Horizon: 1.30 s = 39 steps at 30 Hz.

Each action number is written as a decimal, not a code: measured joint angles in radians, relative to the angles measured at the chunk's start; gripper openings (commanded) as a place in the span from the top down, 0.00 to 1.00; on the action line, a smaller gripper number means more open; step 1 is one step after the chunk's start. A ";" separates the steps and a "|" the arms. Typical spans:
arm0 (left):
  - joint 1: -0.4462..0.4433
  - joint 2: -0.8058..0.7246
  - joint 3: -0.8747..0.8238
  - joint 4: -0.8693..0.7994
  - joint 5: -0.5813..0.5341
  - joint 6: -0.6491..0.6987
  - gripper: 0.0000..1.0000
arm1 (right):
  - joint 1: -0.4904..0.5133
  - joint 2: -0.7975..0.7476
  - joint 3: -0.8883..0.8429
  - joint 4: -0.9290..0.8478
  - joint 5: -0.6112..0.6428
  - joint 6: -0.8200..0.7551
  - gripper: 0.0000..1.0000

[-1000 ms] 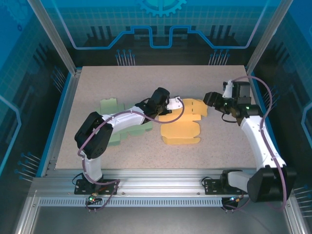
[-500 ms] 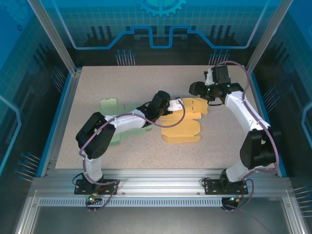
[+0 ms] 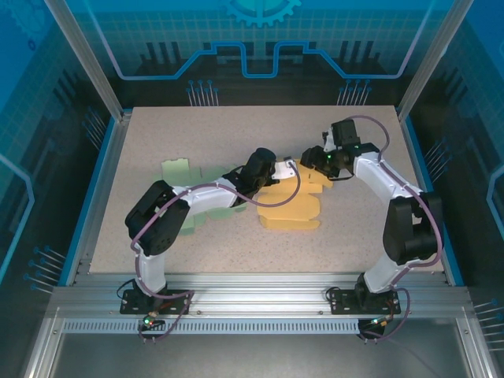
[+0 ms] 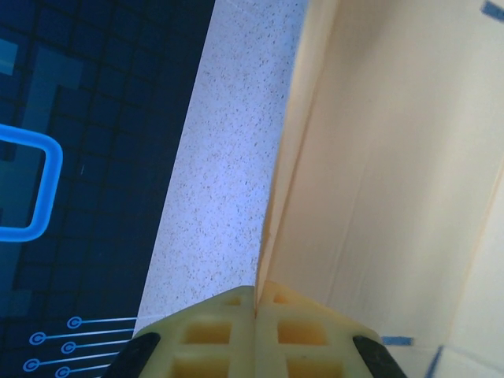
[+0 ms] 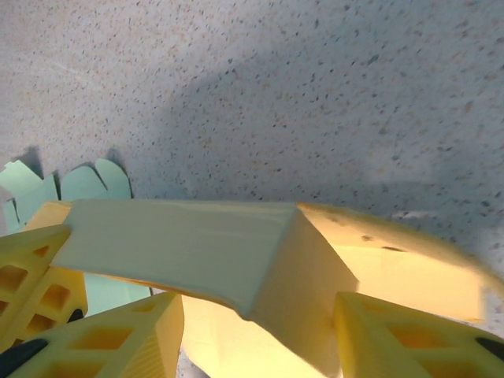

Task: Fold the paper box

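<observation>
The yellow paper box [image 3: 291, 206] lies part-folded mid-table, its far-left flap lifted. My left gripper [image 3: 290, 167] is shut on that flap's edge; in the left wrist view the closed fingertips [image 4: 256, 293] pinch the thin sheet, with the pale yellow panel [image 4: 386, 157] rising to the right. My right gripper [image 3: 310, 157] is open at the box's far edge. In the right wrist view its fingers [image 5: 110, 339] straddle the raised, creased flap [image 5: 228, 248] without clamping it. The left gripper's fingers [image 5: 31, 272] show at that view's left edge.
A flat green paper box [image 3: 179, 170] lies to the left, partly under my left arm; its scalloped tabs [image 5: 87, 181] peek behind the yellow flap. Blue frame rails [image 3: 101, 169] edge the speckled table [image 3: 236, 130].
My right arm swung in from the right side to the box's far edge, its open jaws now around the raised flap. The left gripper kept its hold, hardly moving.
</observation>
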 measured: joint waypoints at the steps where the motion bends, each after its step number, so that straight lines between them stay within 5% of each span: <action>1: -0.002 0.000 -0.001 0.003 0.000 0.000 1.00 | 0.004 0.000 -0.006 0.016 -0.008 0.009 0.51; 6: -0.006 0.000 -0.016 0.015 0.000 -0.006 1.00 | 0.008 0.003 -0.020 0.086 -0.048 0.050 0.58; 15: -0.011 0.000 -0.032 0.024 -0.008 -0.008 1.00 | 0.008 -0.012 -0.068 0.108 -0.054 0.057 0.51; 28: -0.014 0.000 -0.051 0.048 -0.008 -0.004 1.00 | -0.064 -0.409 -0.392 0.081 0.020 0.034 0.48; 35: -0.014 0.000 -0.062 0.069 -0.015 -0.003 1.00 | -0.124 -0.357 -0.444 0.096 0.002 0.016 0.75; 39: -0.014 0.000 -0.062 0.077 -0.016 0.000 1.00 | -0.124 -0.212 -0.371 0.090 -0.006 -0.012 0.79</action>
